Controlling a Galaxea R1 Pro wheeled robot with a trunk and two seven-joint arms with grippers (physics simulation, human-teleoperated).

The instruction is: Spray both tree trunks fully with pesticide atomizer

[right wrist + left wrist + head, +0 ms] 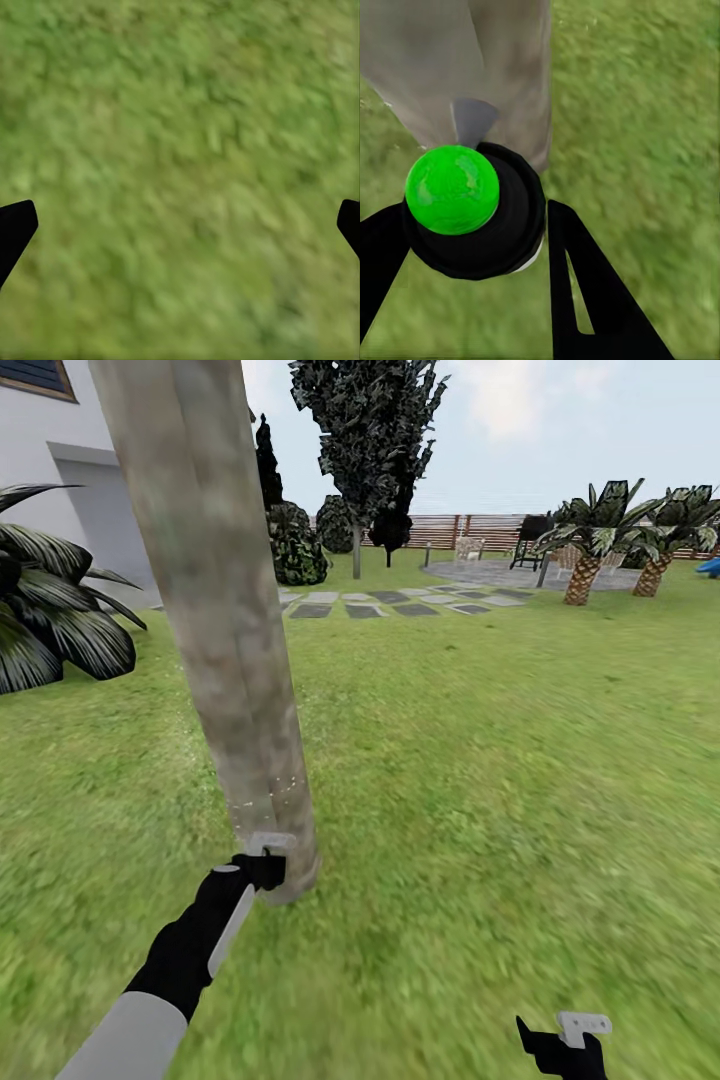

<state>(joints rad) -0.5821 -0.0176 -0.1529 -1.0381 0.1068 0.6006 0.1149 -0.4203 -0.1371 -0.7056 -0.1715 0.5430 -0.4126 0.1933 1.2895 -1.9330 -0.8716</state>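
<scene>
Left black two-finger gripper is clamped on the pesticide atomizer, a round black body capped with a glossy bright-green ball, held low against the foot of the near tree trunk. Right black gripper hangs with fingers apart over blurry green grass, holding nothing. Risk, as judged: nozzle sits so near the bark that mist may land on the base alone, leaving the upper column bare; the wrist could also bump the trunk and twist the sprayer in its grip. Trunk is a smooth, branchless, mottled grey-beige column; a few white specks dot its lower part. Further off: grey stepping stones, the second tall tree, brown slat fence.
</scene>
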